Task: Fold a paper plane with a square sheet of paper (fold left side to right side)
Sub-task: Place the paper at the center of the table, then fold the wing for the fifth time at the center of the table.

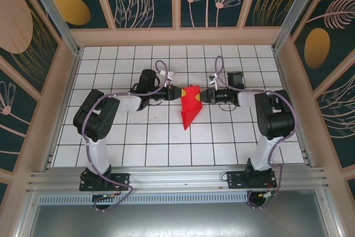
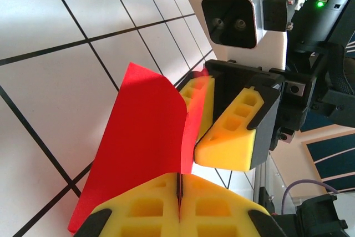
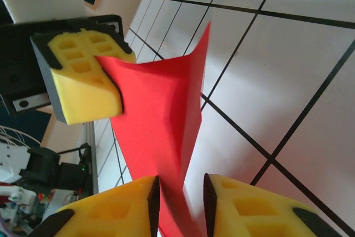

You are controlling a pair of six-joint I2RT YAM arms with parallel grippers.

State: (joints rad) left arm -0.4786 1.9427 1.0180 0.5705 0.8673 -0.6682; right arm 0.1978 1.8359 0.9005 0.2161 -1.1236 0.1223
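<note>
The red sheet of paper is folded and held up over the middle of the table, its narrow point hanging toward the near side. My left gripper comes in from the left and is shut on the paper's edge; its yellow pads meet with the red edge pinched between them. My right gripper faces it from the right. In the right wrist view its jaws stand a little apart with the paper running between them, against the left pad.
The white grid table lies below the paper. Wooden-framed patterned walls enclose the table on three sides. The two arm bases stand on the metal rail at the near edge.
</note>
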